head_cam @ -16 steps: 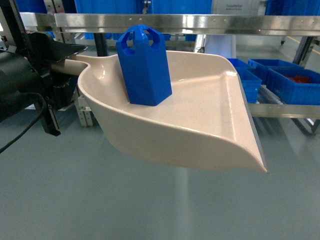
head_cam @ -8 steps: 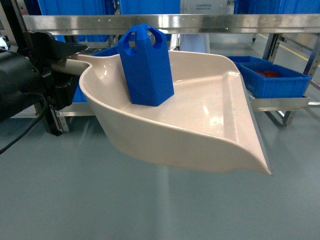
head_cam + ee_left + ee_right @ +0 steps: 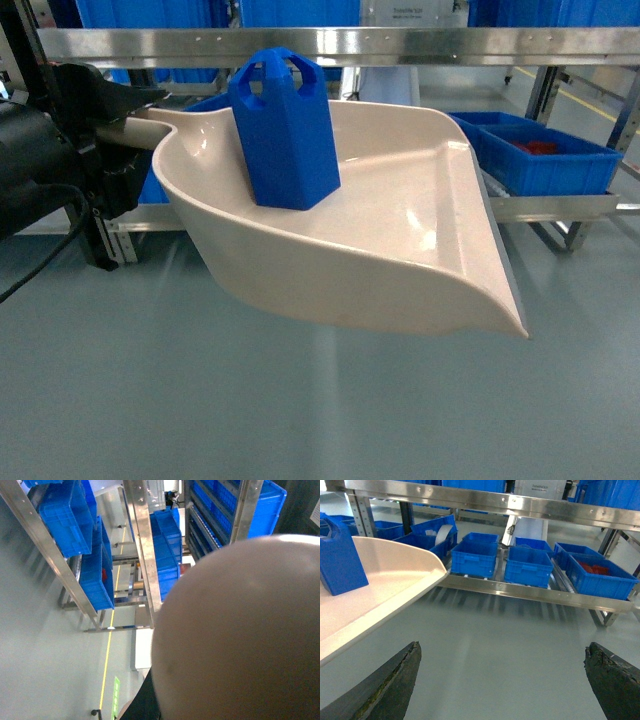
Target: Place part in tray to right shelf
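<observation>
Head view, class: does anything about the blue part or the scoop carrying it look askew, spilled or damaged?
Nothing stands out. The blue part stands upright near the back of the beige scoop, which the left hand holds by its handle above the floor. No spill or damage shows.

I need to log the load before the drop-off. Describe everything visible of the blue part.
The part is a bright-blue block of matte plastic: a faceted boxy body tapering to a rounded top pierced by openings. It stands upright on the floor of the tray, near the handle end and close to its raised back wall, well away from the open lip. Only the tray touches it. The left gripper clamps the tray's handle, not the part.
</observation>
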Robot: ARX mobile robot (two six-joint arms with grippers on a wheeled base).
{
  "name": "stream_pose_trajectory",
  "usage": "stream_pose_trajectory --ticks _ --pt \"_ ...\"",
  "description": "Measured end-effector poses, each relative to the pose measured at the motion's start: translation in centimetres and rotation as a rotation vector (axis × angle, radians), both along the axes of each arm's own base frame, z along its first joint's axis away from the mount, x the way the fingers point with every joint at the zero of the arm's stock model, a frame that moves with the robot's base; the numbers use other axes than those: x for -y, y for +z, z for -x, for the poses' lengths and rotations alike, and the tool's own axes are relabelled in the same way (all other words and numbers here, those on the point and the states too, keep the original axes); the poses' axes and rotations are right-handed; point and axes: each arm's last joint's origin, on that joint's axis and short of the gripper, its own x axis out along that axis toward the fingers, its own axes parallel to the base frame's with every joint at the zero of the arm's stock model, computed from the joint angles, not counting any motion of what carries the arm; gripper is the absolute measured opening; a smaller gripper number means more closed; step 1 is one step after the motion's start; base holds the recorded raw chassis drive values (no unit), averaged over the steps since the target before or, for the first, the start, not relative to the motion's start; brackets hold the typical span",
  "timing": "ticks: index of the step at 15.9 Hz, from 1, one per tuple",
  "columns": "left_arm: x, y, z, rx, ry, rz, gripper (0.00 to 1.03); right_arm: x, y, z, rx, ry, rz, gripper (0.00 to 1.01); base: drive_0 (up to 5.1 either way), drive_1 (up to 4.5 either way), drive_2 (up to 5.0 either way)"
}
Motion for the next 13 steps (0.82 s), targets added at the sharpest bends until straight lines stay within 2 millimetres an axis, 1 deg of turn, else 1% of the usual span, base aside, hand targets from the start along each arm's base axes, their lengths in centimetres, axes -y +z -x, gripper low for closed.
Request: stream_pose_trajectory --ticks 13 --pt "-0.02 -0.01 -0.01 -0.001 0.001 -0.001 0.14 0.00 -0.02 0.00 -0.002 0.000 0.001 0.98 0.0 0.00 0.0"
